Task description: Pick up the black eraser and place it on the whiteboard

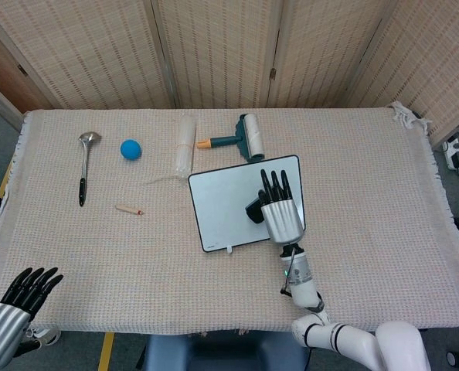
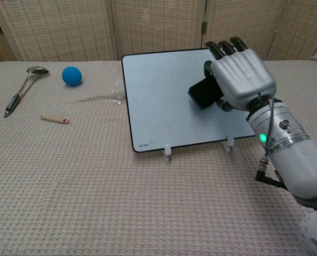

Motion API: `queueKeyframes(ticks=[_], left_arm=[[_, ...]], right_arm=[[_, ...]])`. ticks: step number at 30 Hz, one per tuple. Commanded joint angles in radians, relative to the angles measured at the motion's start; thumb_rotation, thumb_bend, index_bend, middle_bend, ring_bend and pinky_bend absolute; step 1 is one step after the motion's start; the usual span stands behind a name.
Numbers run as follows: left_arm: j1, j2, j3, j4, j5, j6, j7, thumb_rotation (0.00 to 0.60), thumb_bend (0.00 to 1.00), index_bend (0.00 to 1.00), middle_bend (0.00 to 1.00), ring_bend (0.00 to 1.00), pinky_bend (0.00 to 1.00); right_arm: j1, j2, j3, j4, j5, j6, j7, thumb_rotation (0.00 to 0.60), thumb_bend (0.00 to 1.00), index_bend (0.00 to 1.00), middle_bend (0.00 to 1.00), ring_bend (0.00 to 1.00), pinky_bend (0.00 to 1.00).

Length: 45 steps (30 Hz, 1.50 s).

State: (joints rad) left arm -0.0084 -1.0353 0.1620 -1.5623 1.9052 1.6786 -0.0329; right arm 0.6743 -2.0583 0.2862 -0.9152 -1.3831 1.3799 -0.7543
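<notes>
The whiteboard (image 1: 229, 205) (image 2: 164, 101) leans back on two small white feet at mid-table. My right hand (image 1: 280, 212) (image 2: 238, 80) is over the board's right half and grips the black eraser (image 1: 254, 210) (image 2: 204, 93), which sticks out from the hand's left side against or just in front of the board face. Whether the eraser touches the board cannot be told. My left hand (image 1: 17, 305) hangs low at the table's near left corner, holding nothing, fingers apart; the chest view does not show it.
On the cloth behind and left of the board lie a teal lint roller (image 1: 241, 137), a clear plastic tube (image 1: 185, 145), a blue ball (image 1: 130, 149) (image 2: 72, 76), a metal ladle (image 1: 84, 166) (image 2: 21, 89) and a small wooden stick (image 1: 127, 209) (image 2: 54, 118).
</notes>
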Motion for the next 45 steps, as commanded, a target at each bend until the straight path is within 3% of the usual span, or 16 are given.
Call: queueKeyframes(ticks=[1, 4, 10, 12, 17, 20, 26, 28, 31, 34, 37, 42, 45], left_arm=[[-0.001, 0.002, -0.002, 0.000, -0.005, -0.002, -0.006, 0.600, 0.20, 0.03, 0.10, 0.05, 0.07], [-0.001, 0.003, -0.003, 0.000, -0.006, -0.002, -0.009, 0.600, 0.20, 0.03, 0.10, 0.05, 0.07], [0.001, 0.003, -0.002, 0.001, -0.002, 0.000, -0.008, 0.600, 0.20, 0.03, 0.10, 0.05, 0.07], [0.002, 0.002, -0.003, 0.001, -0.003, 0.000, -0.005, 0.600, 0.20, 0.03, 0.09, 0.05, 0.07], [0.002, -0.001, -0.005, 0.002, -0.007, -0.006, 0.003, 0.600, 0.20, 0.03, 0.10, 0.05, 0.07], [0.003, -0.003, -0.006, 0.002, -0.008, -0.007, 0.009, 0.600, 0.20, 0.03, 0.10, 0.05, 0.07], [0.005, -0.010, -0.010, -0.004, -0.016, -0.016, 0.035, 0.600, 0.20, 0.03, 0.10, 0.05, 0.07], [0.008, -0.016, -0.012, -0.007, -0.016, -0.017, 0.052, 0.600, 0.20, 0.03, 0.10, 0.05, 0.07], [0.010, -0.024, -0.013, -0.009, -0.013, -0.022, 0.077, 0.600, 0.20, 0.03, 0.10, 0.05, 0.07], [0.011, -0.031, -0.015, -0.012, -0.018, -0.031, 0.099, 0.600, 0.20, 0.03, 0.10, 0.05, 0.07], [0.012, -0.038, -0.019, -0.015, -0.023, -0.037, 0.121, 0.600, 0.20, 0.03, 0.10, 0.05, 0.07], [0.016, -0.054, -0.021, -0.018, -0.029, -0.050, 0.164, 0.600, 0.20, 0.03, 0.10, 0.05, 0.07], [0.016, -0.060, -0.022, -0.020, -0.029, -0.057, 0.182, 0.600, 0.20, 0.03, 0.10, 0.05, 0.07]], right_arm=[[0.007, -0.011, 0.007, 0.018, 0.013, -0.012, -0.005, 0.600, 0.31, 0.43, 0.04, 0.05, 0.00], [0.009, -0.016, 0.011, 0.022, 0.020, -0.017, -0.010, 0.600, 0.31, 0.33, 0.01, 0.04, 0.00], [-0.003, 0.000, 0.009, -0.004, 0.041, -0.027, -0.042, 0.600, 0.31, 0.06, 0.00, 0.01, 0.00], [-0.010, 0.017, 0.006, -0.034, 0.045, -0.026, -0.050, 0.600, 0.31, 0.01, 0.00, 0.00, 0.00], [-0.048, 0.082, -0.022, -0.155, 0.032, -0.003, -0.052, 0.600, 0.31, 0.01, 0.00, 0.00, 0.00], [-0.101, 0.166, -0.061, -0.314, 0.011, 0.033, -0.048, 0.600, 0.31, 0.00, 0.00, 0.00, 0.00], [-0.268, 0.443, -0.200, -0.775, -0.019, 0.126, -0.039, 0.600, 0.31, 0.00, 0.00, 0.00, 0.00], [-0.331, 0.567, -0.268, -0.928, -0.019, 0.150, -0.038, 0.600, 0.31, 0.00, 0.00, 0.00, 0.00], [-0.415, 0.729, -0.383, -1.041, -0.063, 0.195, -0.013, 0.600, 0.31, 0.00, 0.00, 0.00, 0.00], [-0.504, 0.841, -0.500, -1.031, -0.153, 0.257, 0.088, 0.600, 0.31, 0.00, 0.00, 0.00, 0.00], [-0.591, 0.896, -0.583, -0.932, -0.241, 0.334, 0.230, 0.600, 0.31, 0.00, 0.00, 0.00, 0.00], [-0.697, 0.897, -0.607, -0.747, -0.290, 0.432, 0.440, 0.600, 0.31, 0.00, 0.00, 0.00, 0.00], [-0.708, 0.917, -0.600, -0.729, -0.299, 0.423, 0.473, 0.600, 0.31, 0.00, 0.00, 0.00, 0.00]])
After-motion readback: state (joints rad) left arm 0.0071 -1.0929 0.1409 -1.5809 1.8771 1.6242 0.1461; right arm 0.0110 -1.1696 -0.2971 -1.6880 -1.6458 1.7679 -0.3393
